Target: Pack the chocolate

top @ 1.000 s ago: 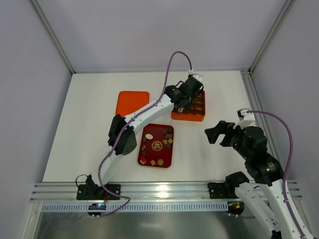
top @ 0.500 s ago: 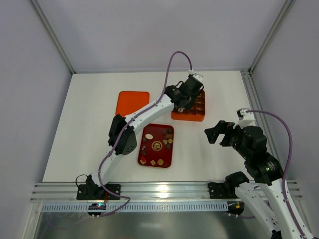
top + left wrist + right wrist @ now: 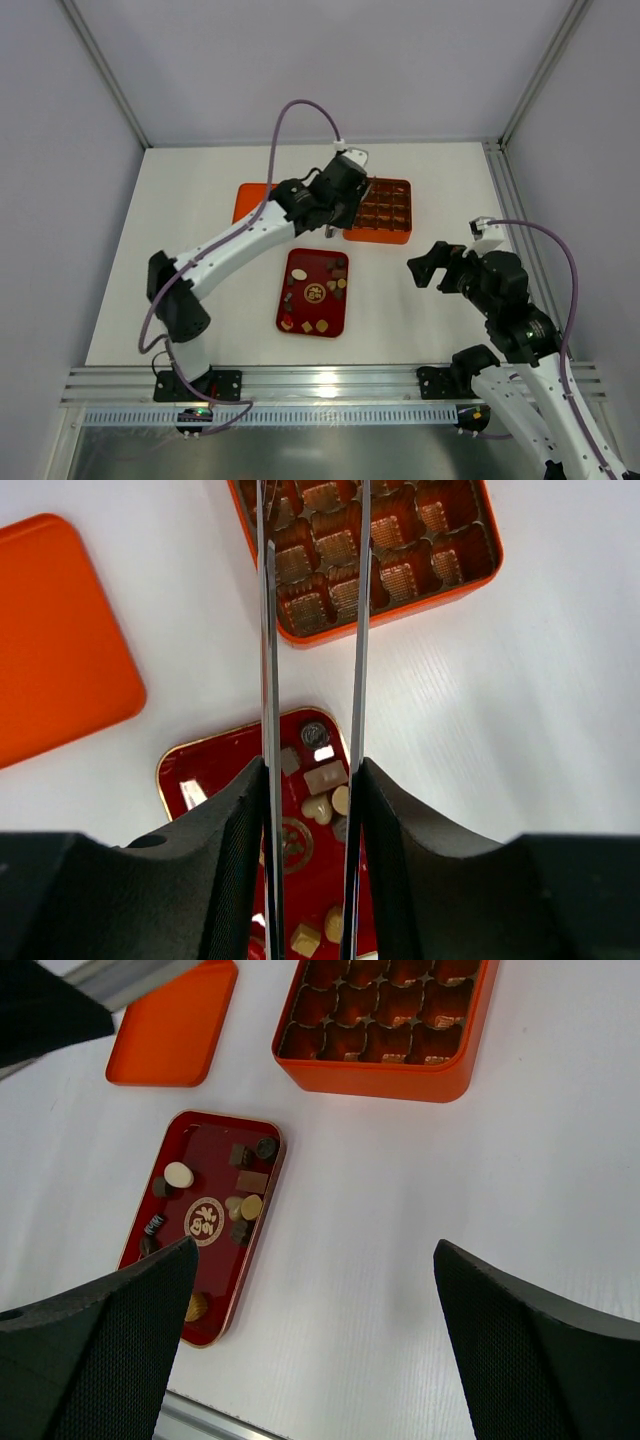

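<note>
Left gripper (image 3: pixel 328 230) withdrawn, chocolate (image 3: pixel 314 292) strewn lengthwise along tray (image 3: pixel 296 256)

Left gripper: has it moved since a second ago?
Yes. The left gripper has swung left, off the orange box, and now hangs beside the box's left edge, near the orange lid.

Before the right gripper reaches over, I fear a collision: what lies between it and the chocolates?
Nothing: the overhead view shows bare table between the right gripper and the chocolates in the red tray.
</note>
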Available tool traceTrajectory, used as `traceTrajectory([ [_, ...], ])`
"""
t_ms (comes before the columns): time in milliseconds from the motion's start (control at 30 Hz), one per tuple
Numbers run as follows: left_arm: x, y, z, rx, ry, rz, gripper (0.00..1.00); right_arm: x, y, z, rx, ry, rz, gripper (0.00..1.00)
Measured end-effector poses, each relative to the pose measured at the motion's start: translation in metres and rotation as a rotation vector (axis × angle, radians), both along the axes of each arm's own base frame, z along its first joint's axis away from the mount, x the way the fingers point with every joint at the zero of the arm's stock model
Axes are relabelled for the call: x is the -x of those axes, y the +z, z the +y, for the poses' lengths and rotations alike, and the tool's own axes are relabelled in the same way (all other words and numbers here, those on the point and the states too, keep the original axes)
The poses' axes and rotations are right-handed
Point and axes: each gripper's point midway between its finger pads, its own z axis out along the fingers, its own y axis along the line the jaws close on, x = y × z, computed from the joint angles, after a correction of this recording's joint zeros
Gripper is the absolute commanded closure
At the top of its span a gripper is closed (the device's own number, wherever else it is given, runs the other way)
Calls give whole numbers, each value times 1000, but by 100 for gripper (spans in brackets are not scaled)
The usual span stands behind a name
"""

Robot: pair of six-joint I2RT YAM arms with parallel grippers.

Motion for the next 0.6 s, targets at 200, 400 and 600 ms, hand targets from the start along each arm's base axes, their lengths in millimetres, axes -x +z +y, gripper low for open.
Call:
traceTrajectory([
  [200, 44, 38, 48, 82, 33, -15, 60, -5, -14, 4, 3, 11, 28, 0],
  [400, 83, 5, 81, 26, 57, 76, 59, -8, -21, 7, -4, 17, 40, 0],
  [600, 113, -35, 91, -45, 72, 169, 59, -10, -29, 10, -11, 22, 58, 0],
])
